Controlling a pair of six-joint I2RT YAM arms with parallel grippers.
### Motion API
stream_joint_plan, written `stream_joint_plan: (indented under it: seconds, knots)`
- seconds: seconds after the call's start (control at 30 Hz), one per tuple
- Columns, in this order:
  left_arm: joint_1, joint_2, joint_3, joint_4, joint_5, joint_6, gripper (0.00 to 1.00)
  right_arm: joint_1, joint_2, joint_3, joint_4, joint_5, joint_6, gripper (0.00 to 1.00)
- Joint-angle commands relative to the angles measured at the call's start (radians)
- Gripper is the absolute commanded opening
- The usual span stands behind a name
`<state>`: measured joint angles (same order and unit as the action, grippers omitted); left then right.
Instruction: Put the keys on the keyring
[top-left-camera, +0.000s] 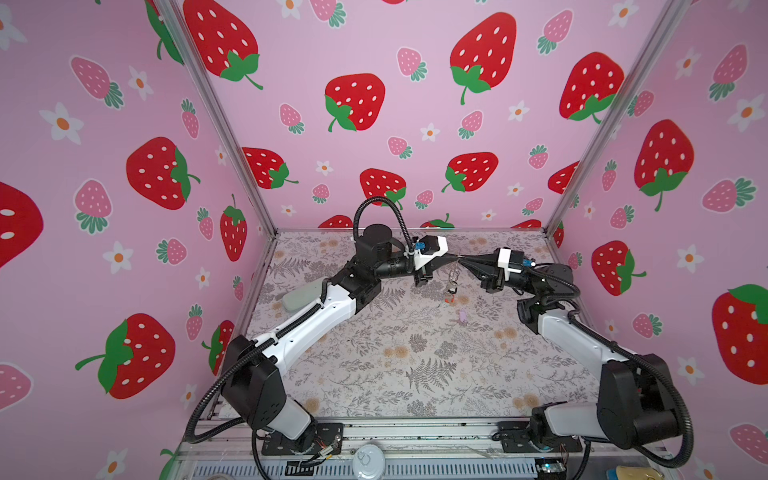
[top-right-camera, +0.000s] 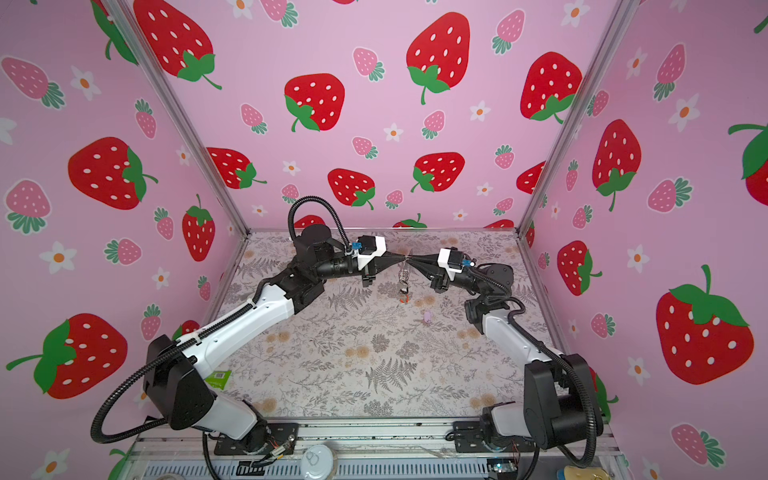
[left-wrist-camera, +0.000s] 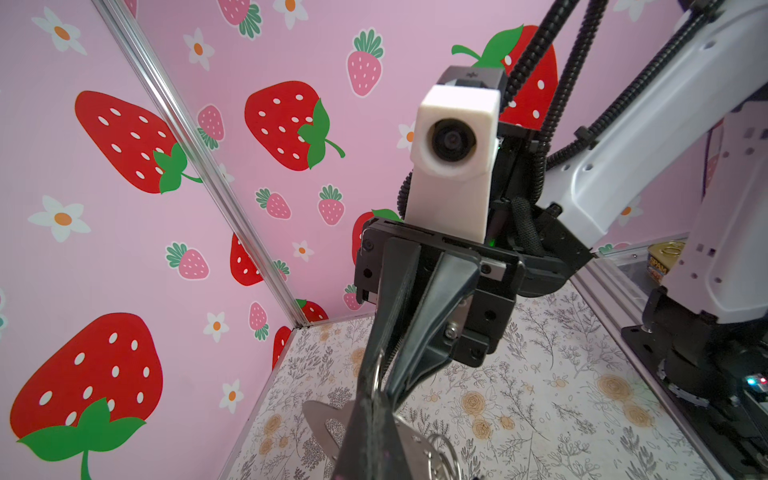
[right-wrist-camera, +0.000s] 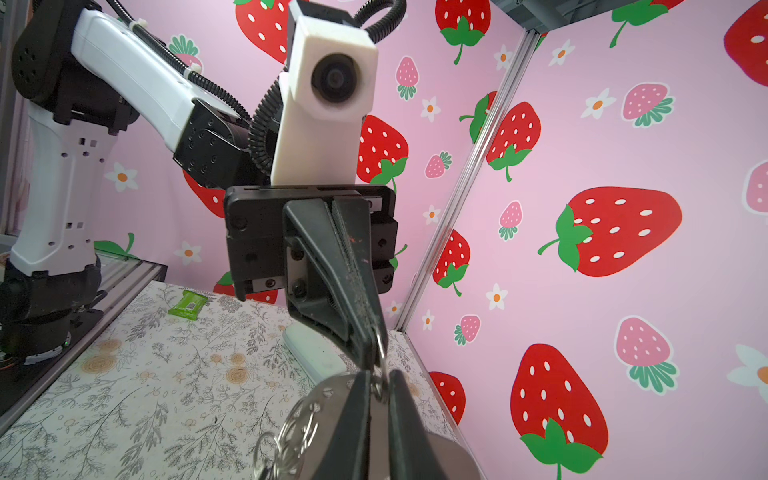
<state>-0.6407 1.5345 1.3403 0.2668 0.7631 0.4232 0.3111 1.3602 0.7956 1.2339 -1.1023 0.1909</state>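
So here's my setup right now: both arms reach in and my tools meet nose to nose above the far middle of the worktop (top-left-camera: 415, 357). The left tool (top-left-camera: 453, 260) is clamped all the way closed, pinching the thin wire of the keyring (top-left-camera: 454, 275) right at its tips. The right tool (top-left-camera: 464, 262) comes in from the opposite side with its jaws drawn down to a sliver. The same ring wire sits caught between them, so both have hold of it, tips just about touching. Both top views show this, left tool (top-right-camera: 401, 259) against right tool (top-right-camera: 410, 261).

The keyring (top-right-camera: 402, 274) dangles straight below that meeting point. In the right wrist view the keyring (right-wrist-camera: 291, 422) shows up close as silvery coils. A small bunch of keys (top-left-camera: 451, 287) hangs under it, with a red tag (top-left-camera: 449, 297) lowest. That tag hangs well clear of the worktop. One lilac key (top-left-camera: 462, 316) lies loose on the worktop, near the bunch, a bit toward the front and the right arm's side.

Other stuff: a pale grey-green case (top-left-camera: 300, 296) lies by the left wall, partly hidden behind my left arm, well apart from the keys. A green packet (top-right-camera: 218, 379) sits near the left arm's base.
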Motion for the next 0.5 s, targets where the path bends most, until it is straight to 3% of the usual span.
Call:
stream_joint_plan:
  seconds: [0.0,0.27,0.47]
  knots:
    - [-0.005,0.005,0.026,0.038,0.018,0.016,0.0,-0.003,0.008,0.028,0.021,-0.02,0.01,0.11]
    - [-0.008,0.004,0.035,0.057,0.03,0.007,0.0,-0.004,0.016,0.028,-0.01,-0.027,-0.016,0.15]
    - [-0.01,0.013,0.043,0.037,0.033,0.016,0.0,-0.004,0.012,0.037,-0.004,-0.032,-0.017,0.08]
